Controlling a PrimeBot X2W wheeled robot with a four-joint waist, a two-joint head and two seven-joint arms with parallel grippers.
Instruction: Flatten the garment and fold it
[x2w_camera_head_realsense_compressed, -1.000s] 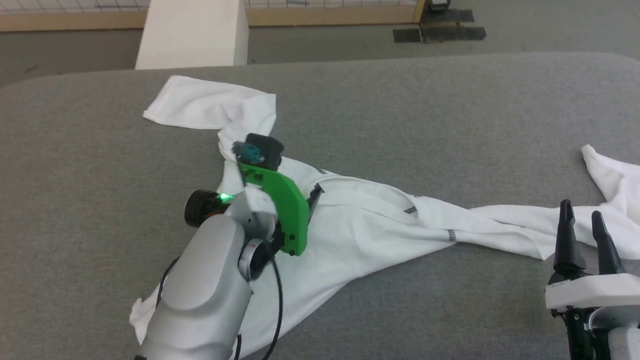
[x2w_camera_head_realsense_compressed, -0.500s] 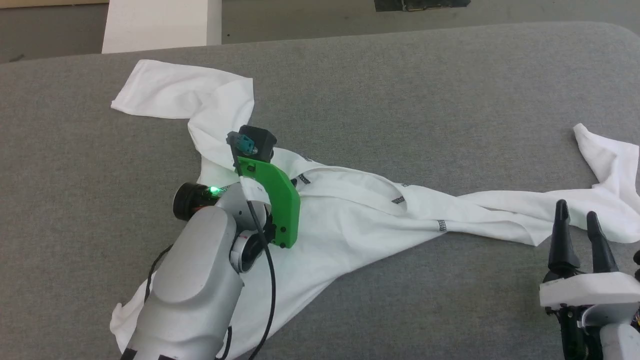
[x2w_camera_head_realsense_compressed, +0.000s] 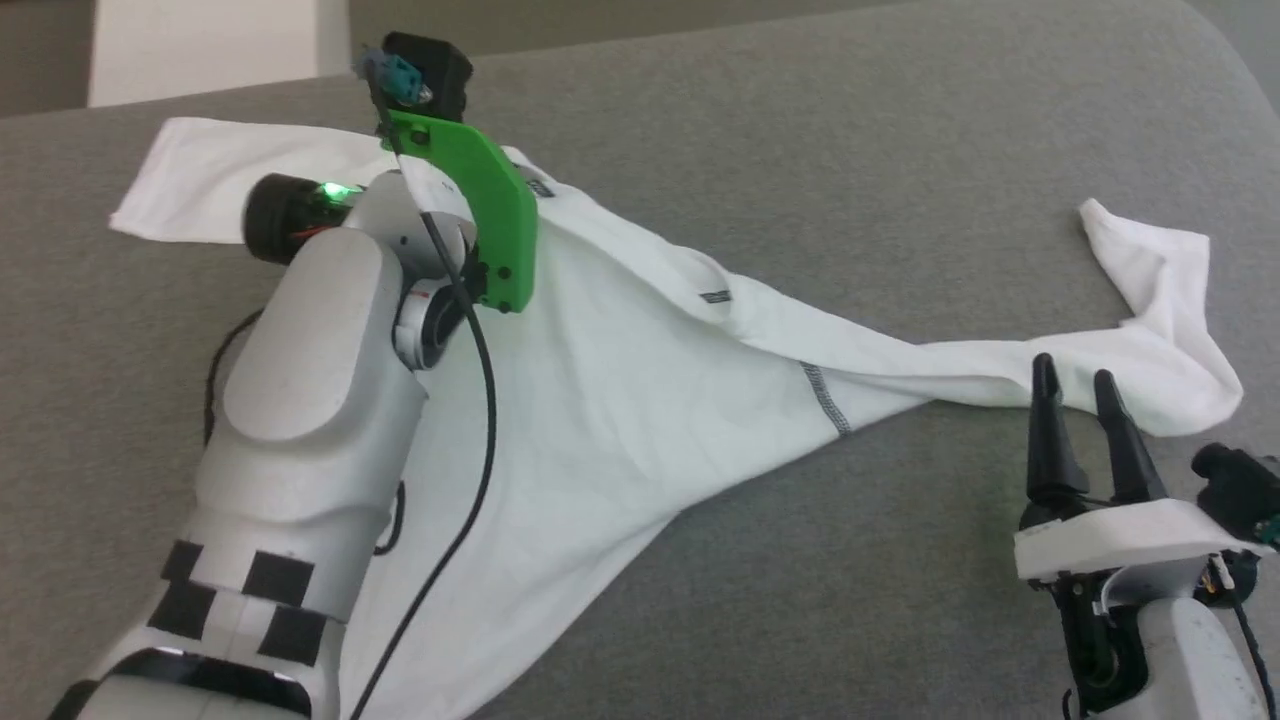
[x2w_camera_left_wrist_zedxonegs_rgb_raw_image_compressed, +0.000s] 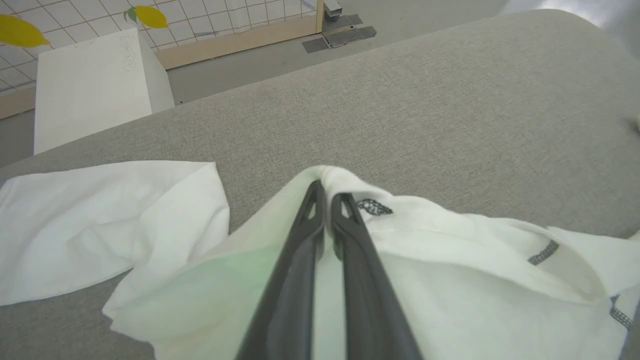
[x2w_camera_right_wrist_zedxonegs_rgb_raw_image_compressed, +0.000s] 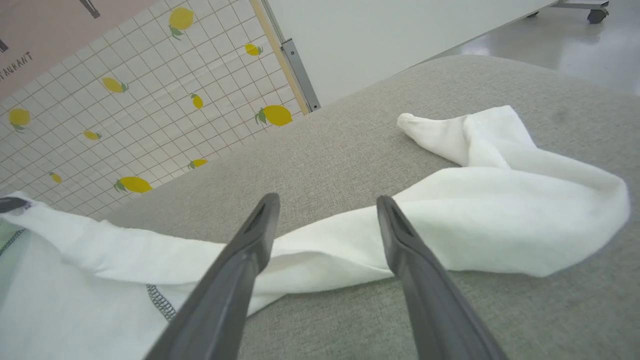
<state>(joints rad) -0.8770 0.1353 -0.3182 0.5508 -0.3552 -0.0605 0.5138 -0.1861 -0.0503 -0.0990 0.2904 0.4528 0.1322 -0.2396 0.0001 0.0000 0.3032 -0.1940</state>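
The white garment lies rumpled on grey padding, sleeves trailing outward, dark stitching along its seams.

Thin matt cloth garment on rough grey fabric tabletop

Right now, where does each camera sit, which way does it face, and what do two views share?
Head view: on the head, looking forward and down at the garment on the grey table; shows the left forearm and the open right gripper.
Left wrist view: on the left wrist, looking along the left gripper, shut on a garment fold.
Right wrist view: on the right wrist, looking along the right gripper at the sleeve.
Shared: head and right wrist views both show that sleeve.
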